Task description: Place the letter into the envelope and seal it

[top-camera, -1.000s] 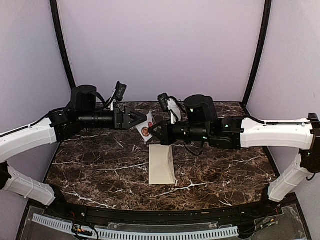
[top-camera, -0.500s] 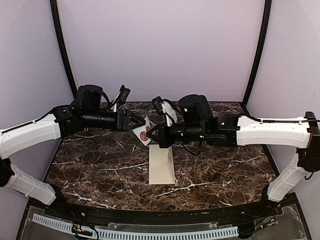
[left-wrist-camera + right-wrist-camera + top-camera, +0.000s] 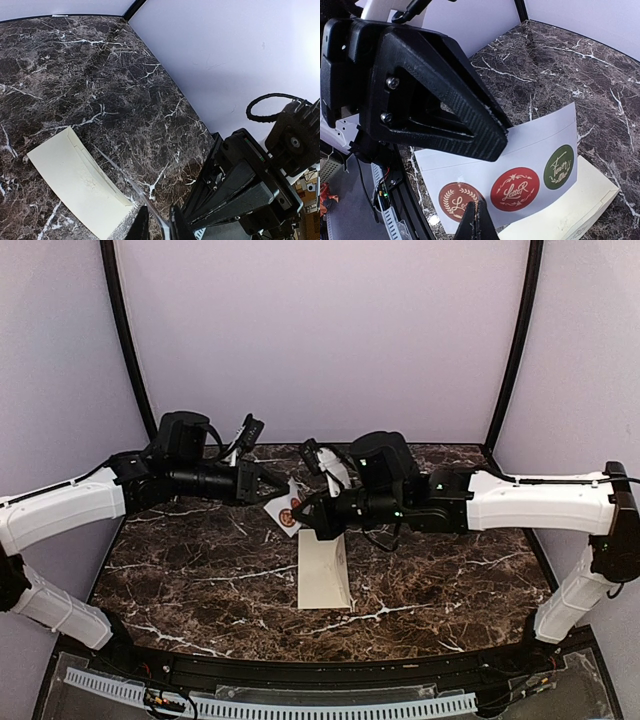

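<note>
The cream envelope lies flat at mid table, its flap side facing up in the left wrist view. The letter is out of view. Above the envelope's far end hangs a white sticker strip with a brown, a red and a green round sticker. My right gripper is shut on the strip's near edge at the brown sticker. My left gripper straddles the opposite edge, its jaws narrow with a slim gap showing beside the edge-on sheet.
The dark marble table is walled by pale purple panels on three sides. Both arms meet over the far middle. A black cable guard and a white toothed strip run along the near edge.
My left gripper's jaws have narrowed from wide open onto the strip's edge. The right arm has carried the strip a little lower. The envelope has not moved.
</note>
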